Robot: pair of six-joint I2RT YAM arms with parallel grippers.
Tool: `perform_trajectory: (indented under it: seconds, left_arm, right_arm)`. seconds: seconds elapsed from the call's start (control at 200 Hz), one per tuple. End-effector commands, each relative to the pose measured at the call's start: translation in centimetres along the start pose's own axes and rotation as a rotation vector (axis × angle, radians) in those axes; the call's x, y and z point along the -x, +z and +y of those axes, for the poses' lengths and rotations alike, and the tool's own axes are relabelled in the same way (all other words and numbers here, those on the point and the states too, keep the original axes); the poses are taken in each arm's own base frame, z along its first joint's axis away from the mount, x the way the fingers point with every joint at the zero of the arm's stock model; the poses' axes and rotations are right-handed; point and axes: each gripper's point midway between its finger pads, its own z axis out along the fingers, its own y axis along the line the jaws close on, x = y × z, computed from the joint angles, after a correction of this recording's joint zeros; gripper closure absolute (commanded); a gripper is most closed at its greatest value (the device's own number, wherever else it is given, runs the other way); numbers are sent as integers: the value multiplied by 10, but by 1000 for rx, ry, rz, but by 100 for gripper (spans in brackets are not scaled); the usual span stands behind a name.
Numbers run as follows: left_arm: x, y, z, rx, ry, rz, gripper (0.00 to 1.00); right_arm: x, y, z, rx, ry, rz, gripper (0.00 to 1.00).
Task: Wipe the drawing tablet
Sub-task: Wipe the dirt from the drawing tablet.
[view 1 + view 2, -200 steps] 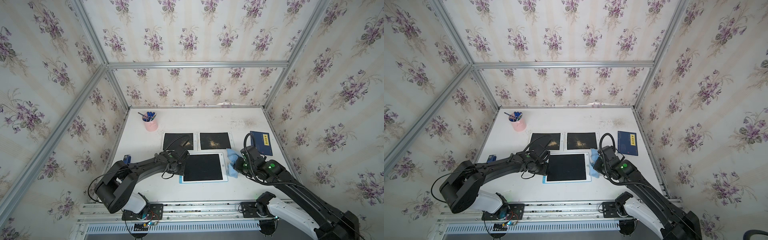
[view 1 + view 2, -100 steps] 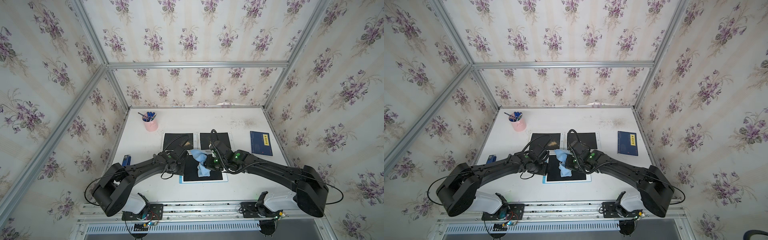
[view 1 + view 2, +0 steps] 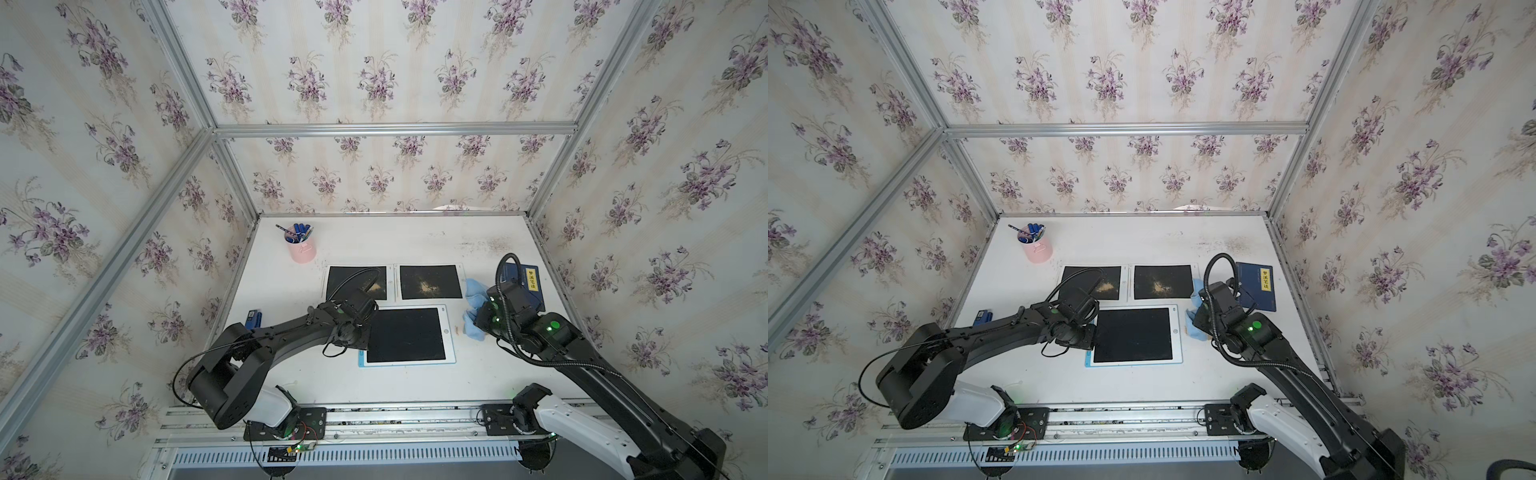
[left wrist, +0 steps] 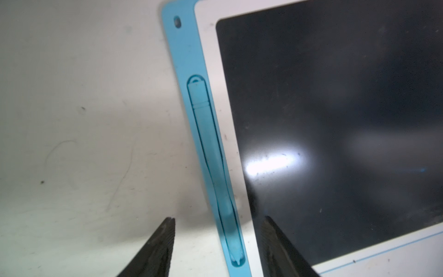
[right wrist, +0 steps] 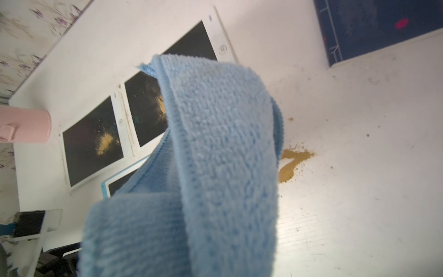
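The left gripper [image 4: 219,219] stands half open, jaws straddling the blue edge strip [image 4: 182,55] of the drawing tablet [image 3: 405,334], one tip over the table [image 4: 84,120], one over the dark screen [image 4: 335,96]. In both top views the tablet lies flat at frame centre. Just right of it, the right gripper [image 3: 482,318] pinches a blue cloth [image 3: 471,291], clear of the screen; a dark blue book [image 3: 525,286] lies further right.

On the desk [image 3: 415,241] the tablet [image 3: 405,334] lies before two other tablets [image 3: 356,283] [image 3: 431,281] side by side, cup [image 3: 302,251] far back left, cloth [image 3: 471,291] just right of it, book [image 3: 534,291] beyond the cloth.
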Motion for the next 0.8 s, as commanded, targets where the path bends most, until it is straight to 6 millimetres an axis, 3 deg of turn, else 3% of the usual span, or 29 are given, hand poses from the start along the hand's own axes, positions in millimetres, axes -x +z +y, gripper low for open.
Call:
perform_trajectory:
  seconds: [0.0, 0.075, 0.205, 0.3, 0.37, 0.455, 0.595, 0.739, 0.799]
  left_arm:
    - [3, -2, -2, -6, 9, -3, 40]
    - [3, -2, -2, -6, 8, -2, 40]
    - [2, -4, 1, 2, 4, 1, 40]
    - [0, -4, 3, 7, -2, 3, 40]
    - [1, -4, 4, 8, -7, 3, 40]
    - [2, -4, 4, 7, -10, 2, 40]
    - [3, -3, 3, 3, -10, 1, 40]
    - [5, 0, 0, -3, -4, 10, 40]
    - [5, 2, 0, -4, -1, 14, 40]
  right_arm:
    - [-12, 12, 21, 73, -51, 91, 100]
    - [-37, 28, 56, 201, -86, 198, 100]
    - [-71, 39, 118, 379, -152, 285, 100]
    - [-95, 46, 149, 417, -219, 344, 100]
    - [-113, 55, 157, 404, -257, 385, 100]
    - [-126, 74, 136, 293, -261, 424, 100]
    - [-128, 92, 69, 58, -250, 407, 100]
    - [-106, 85, -15, -163, -167, 322, 100]
    - [-93, 74, -39, -214, -121, 266, 100]
